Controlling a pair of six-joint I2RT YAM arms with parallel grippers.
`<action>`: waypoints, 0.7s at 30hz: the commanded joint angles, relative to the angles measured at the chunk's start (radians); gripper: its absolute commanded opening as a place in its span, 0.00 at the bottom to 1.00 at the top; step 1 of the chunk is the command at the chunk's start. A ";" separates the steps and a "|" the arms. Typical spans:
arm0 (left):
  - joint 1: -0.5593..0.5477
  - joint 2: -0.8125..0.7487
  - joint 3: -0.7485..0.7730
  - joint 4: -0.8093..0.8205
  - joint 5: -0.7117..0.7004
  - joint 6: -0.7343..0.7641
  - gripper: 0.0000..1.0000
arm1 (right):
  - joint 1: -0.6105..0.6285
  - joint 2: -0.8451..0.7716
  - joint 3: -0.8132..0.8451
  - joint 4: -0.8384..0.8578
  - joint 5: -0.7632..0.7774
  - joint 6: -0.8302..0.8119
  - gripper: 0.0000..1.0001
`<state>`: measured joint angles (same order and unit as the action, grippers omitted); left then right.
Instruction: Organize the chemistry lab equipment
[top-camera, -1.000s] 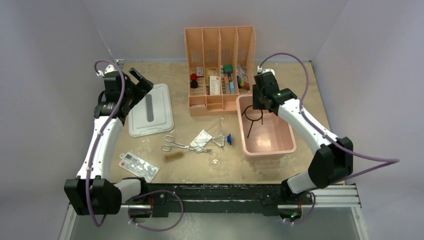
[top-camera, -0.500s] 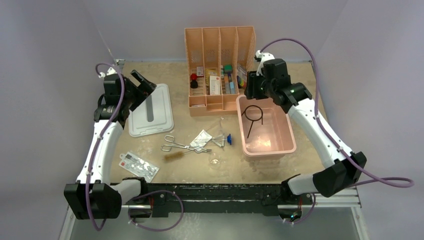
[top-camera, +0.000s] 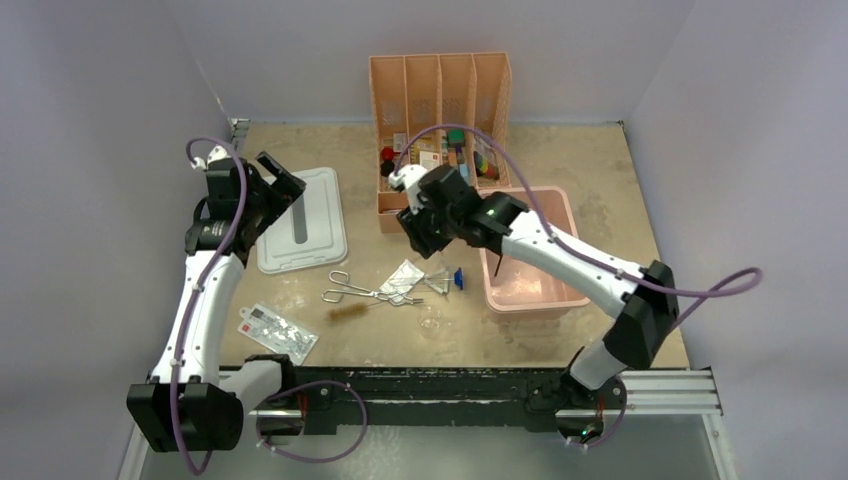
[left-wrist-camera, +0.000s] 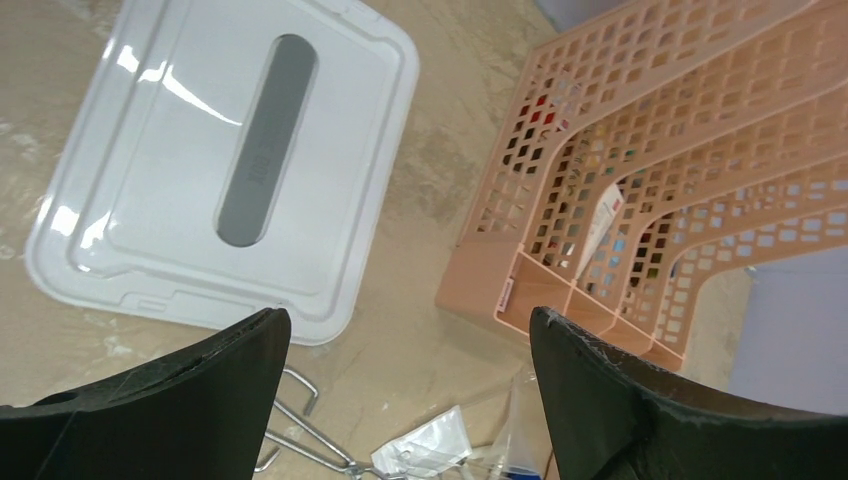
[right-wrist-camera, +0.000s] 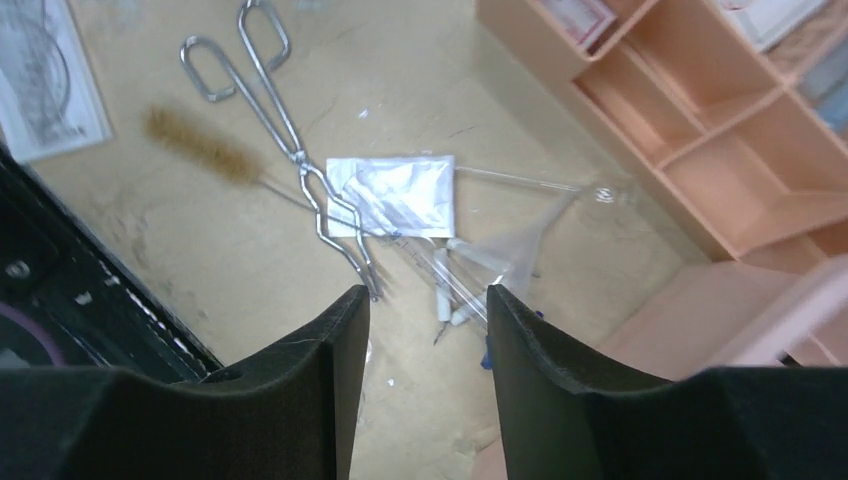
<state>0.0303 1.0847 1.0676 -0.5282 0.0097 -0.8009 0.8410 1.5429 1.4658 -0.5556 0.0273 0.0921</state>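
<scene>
At upper left the left claw (top-camera: 283, 172) hangs wide open and empty above the white lid (top-camera: 302, 235). Mid-frame, the tongs (top-camera: 355, 292), brush (top-camera: 347, 313) and clear packet (top-camera: 403, 275) lie loose on the desk (top-camera: 600, 170). The right claw (top-camera: 418, 228) has swung away from the pink bin (top-camera: 560, 290) at right, leaving the wire ring (top-camera: 494, 263) inside. It now hovers half-open over that pile, holding nothing, so one item is stowed and another pick looks likely. Its wrist view shows the white triangle (right-wrist-camera: 447, 283) beside the packet, which the top view blurs.

White lid (top-camera: 318, 238) lies left of peach organizer (top-camera: 425, 85).
</scene>
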 joint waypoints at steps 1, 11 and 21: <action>-0.004 -0.024 0.031 -0.061 -0.105 0.012 0.89 | 0.057 0.081 -0.015 0.012 -0.037 -0.173 0.47; -0.004 0.008 0.051 -0.075 -0.106 0.011 0.89 | 0.108 0.301 0.043 -0.089 -0.071 -0.404 0.40; -0.004 0.030 0.089 -0.088 -0.111 0.037 0.89 | 0.131 0.410 0.069 -0.049 -0.052 -0.478 0.41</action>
<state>0.0303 1.1168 1.0962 -0.6243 -0.0830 -0.7910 0.9619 1.9434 1.4849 -0.6250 -0.0429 -0.3286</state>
